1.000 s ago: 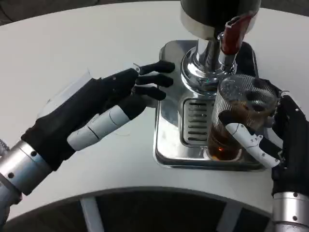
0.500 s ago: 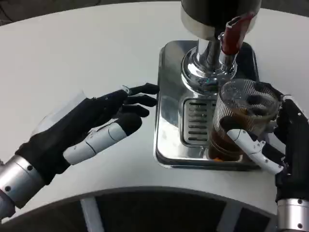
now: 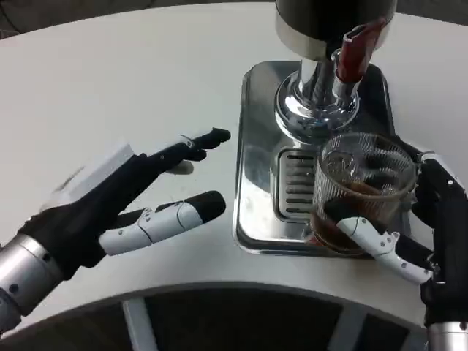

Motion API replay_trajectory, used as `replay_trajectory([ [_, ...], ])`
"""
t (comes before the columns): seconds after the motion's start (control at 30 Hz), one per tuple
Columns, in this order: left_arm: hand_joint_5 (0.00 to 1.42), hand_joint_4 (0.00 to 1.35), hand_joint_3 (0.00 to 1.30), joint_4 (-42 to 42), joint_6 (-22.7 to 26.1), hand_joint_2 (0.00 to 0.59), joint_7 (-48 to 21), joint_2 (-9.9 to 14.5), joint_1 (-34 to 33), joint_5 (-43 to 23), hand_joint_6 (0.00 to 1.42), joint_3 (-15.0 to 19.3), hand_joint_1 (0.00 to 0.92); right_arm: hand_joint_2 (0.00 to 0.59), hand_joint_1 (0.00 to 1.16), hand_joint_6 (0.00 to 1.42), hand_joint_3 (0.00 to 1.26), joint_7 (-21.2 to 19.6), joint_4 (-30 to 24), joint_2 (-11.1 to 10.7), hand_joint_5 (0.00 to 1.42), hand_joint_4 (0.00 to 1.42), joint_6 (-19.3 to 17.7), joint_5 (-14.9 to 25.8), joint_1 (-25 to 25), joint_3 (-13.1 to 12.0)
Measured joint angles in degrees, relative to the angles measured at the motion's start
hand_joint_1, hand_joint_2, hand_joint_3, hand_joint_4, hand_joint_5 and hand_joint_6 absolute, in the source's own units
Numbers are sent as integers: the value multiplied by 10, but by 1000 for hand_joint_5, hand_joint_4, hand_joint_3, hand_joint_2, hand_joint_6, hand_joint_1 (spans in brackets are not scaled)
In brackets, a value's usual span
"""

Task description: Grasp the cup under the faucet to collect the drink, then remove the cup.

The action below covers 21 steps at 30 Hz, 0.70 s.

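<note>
A clear ribbed cup (image 3: 356, 191) with dark drink in its bottom stands over the front of the chrome drip tray (image 3: 256, 157). My right hand (image 3: 417, 227) grips it from the right, thumb across its front. Behind it rises the dispenser's chrome column (image 3: 316, 95) with the red faucet lever (image 3: 353, 53). My left hand (image 3: 135, 201) hovers over the white table to the left of the tray, open, fingers stretched toward it and holding nothing.
The slotted grille (image 3: 295, 183) lies in the tray beside the cup. The table's curved front edge (image 3: 219, 287) runs close below both hands. Bare white tabletop (image 3: 110, 88) spreads to the far left.
The cup has slid toward me, away from the faucet, in my right hand. My left hand has drawn back from the tray's edge and its fingers have spread.
</note>
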Motion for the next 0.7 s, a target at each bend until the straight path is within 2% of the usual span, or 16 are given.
replay_trajectory([
  [0.4, 91, 42, 109, -21, 0, 94, 0, 4, 17, 24, 150, 0, 0, 178, 848, 1153, 860, 13, -40, 1, 1241, 1015, -1, 3, 49, 8],
  [0.7, 89, 42, 108, -30, 0, 94, 0, 8, 35, 26, 146, 4, 0, 178, 848, 1174, 864, 13, -50, 13, 1245, 1026, -1, 0, 54, 22],
])
